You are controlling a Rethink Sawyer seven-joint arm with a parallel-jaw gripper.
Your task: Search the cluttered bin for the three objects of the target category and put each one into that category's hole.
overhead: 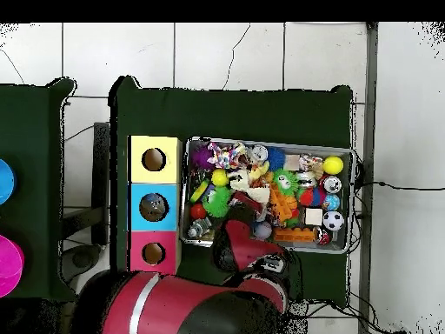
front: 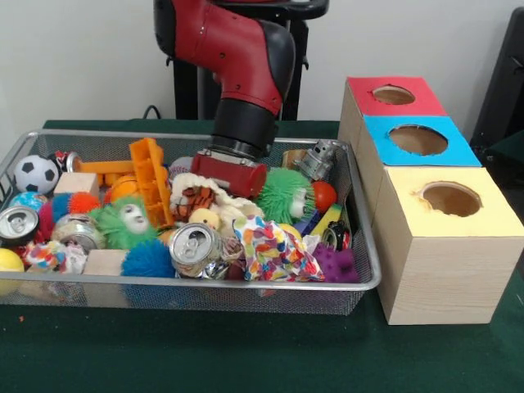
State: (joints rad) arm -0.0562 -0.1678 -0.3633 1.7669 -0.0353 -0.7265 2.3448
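While the gripper (front: 228, 173) (fingers hidden, state unclear) dips into the wire bin (front: 360, 246), a crushed can (front: 195, 249) lies nearer the front.

A dark green cloth (front: 246, 352) covers the table, and behind it stands a plain white wall (front: 82, 57). A black cable (front: 151, 110) loops up just past the cloth's far edge. In the overhead view the floor (overhead: 226, 56) is pale tile with thin cracks. A second green-covered table (overhead: 30, 174) sits well apart to one side, carrying a blue disc (overhead: 4, 181) and a magenta disc (overhead: 9, 265) (both cut off by the edge). A thin cord (overhead: 400, 187) trails across the tiles.
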